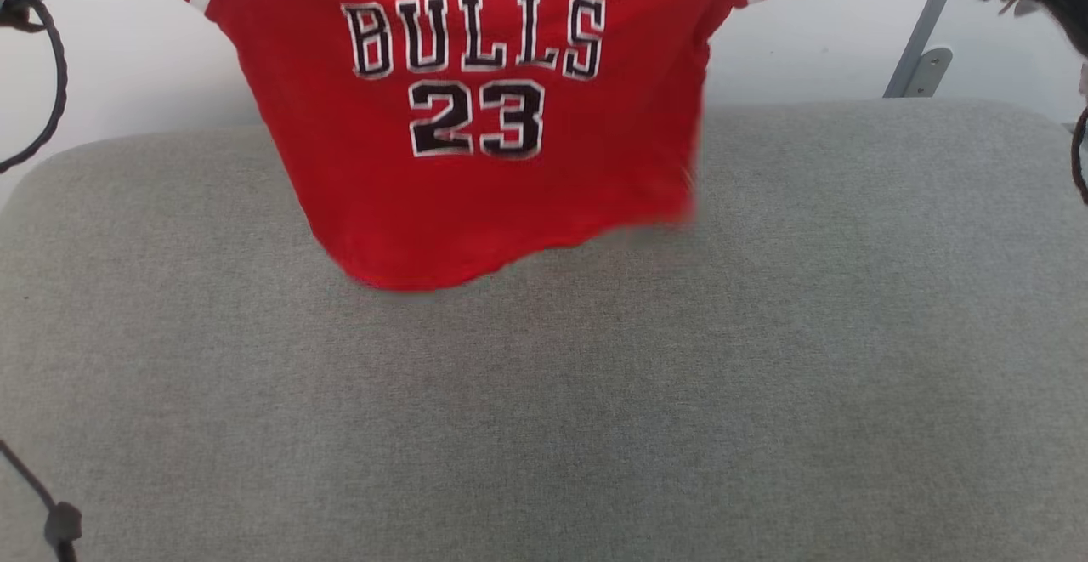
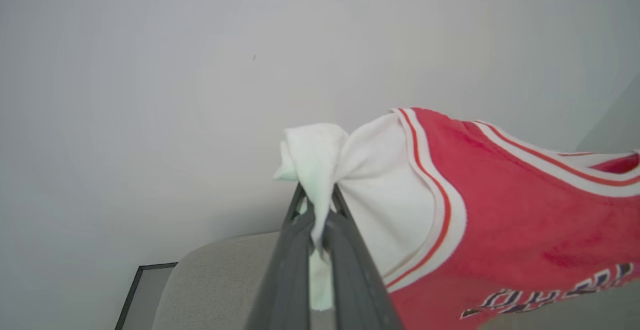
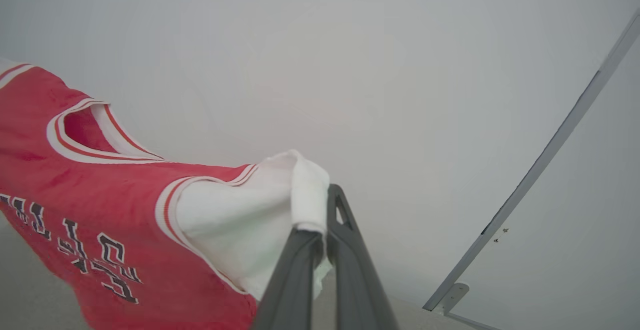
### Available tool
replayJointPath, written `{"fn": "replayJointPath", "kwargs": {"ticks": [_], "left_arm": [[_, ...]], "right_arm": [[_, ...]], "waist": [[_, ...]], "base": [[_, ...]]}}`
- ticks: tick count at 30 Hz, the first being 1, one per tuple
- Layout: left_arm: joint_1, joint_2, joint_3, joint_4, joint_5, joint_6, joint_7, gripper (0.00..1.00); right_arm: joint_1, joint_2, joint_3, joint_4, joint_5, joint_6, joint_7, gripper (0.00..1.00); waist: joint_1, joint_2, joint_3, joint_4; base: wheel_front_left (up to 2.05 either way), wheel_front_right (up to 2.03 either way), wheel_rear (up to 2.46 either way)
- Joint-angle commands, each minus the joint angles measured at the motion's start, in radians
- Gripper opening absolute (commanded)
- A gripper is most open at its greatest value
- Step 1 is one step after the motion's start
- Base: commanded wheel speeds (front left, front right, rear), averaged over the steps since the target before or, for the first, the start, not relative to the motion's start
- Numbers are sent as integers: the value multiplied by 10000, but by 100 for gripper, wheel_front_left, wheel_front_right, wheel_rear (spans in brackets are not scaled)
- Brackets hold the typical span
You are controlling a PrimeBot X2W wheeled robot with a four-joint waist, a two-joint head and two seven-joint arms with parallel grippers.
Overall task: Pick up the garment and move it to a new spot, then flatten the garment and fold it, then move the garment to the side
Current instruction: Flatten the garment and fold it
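**Garment held aloft by both sleeves**

Head view: the garment (image 1: 476,188) is seen hanging spread, lettering toward the camera. Its hem is blurred over the grey cushion (image 1: 765,358); contact cannot be told.

Left wrist view: the left hand (image 2: 318,197) is clamped on a white sleeve.

Right wrist view: the right hand (image 3: 320,215) is clamped on the other sleeve.

For flattening, the hem should be laid first, with even tension and both sleeves lowered together.

garment (image 1: 476,196): soft matt cloth (fleecy nap) | cushion (image 1: 544,426): coarse-woven grey fabric | fingers (image 2: 287,280): dark matt, perhaps plastic
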Motion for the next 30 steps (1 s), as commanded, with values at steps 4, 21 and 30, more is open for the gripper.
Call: {"fn": "replayJointPath", "kwargs": {"ticks": [4,21,30], "left_arm": [[-289,-138,202,186,-289,-100,-205,0],[-2430,-803,561,1220,310,-537,-3383,0],[-3994,-1153,602,2190,908,-717,-5997,0]], "right_arm": [[-420,34,129,409,137,-3,-271,0],[-3222,591,260,2815,-1668,-3,-4076,0],[-4839,1150,-495,4546,-3815,-3,-7052,0]], "waist": [[0,0,37,-34],[0,0,2541,-198],[0,0,3757,-159]], "base": [[0,0,0],[0,0,0],[0,0,0]]}}
